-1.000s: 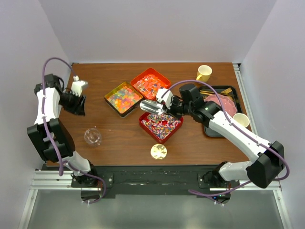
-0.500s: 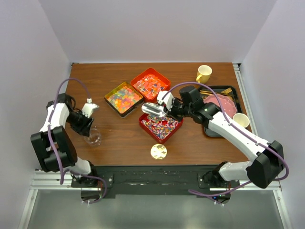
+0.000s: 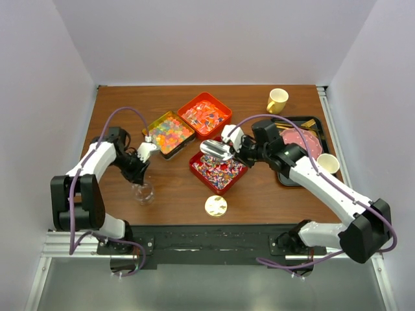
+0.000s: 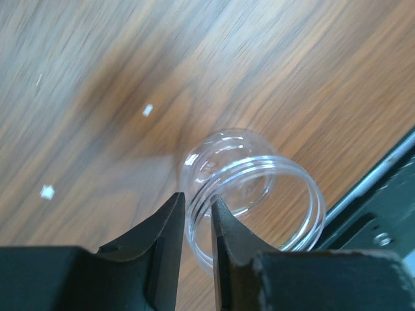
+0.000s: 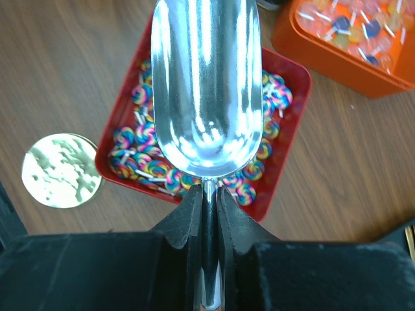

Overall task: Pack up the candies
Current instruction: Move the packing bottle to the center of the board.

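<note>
From above, the candies (image 3: 219, 170) lie loose mid-table: tiny, light, slippery, so I'd scoop, not pinch. My right arm reaches over the red tray (image 3: 203, 179); the left bends down to the jar (image 3: 142, 192).

Left wrist: the left gripper (image 4: 198, 207) nips the fragile glass rim, nearly closed.

Right wrist: the right gripper (image 5: 206, 194) clamps the handle of the empty scoop (image 5: 206, 97) above the swirled sweets (image 5: 139, 139).

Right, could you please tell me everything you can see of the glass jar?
The jar is small, clear glass, with a rounded belly and a wide threaded mouth. It is empty and has no lid on. The left hand pinches its rim, one finger inside, one outside. It is near the front edge of the table, left of the gold lid; whether it rests on the wood is unclear.
</note>
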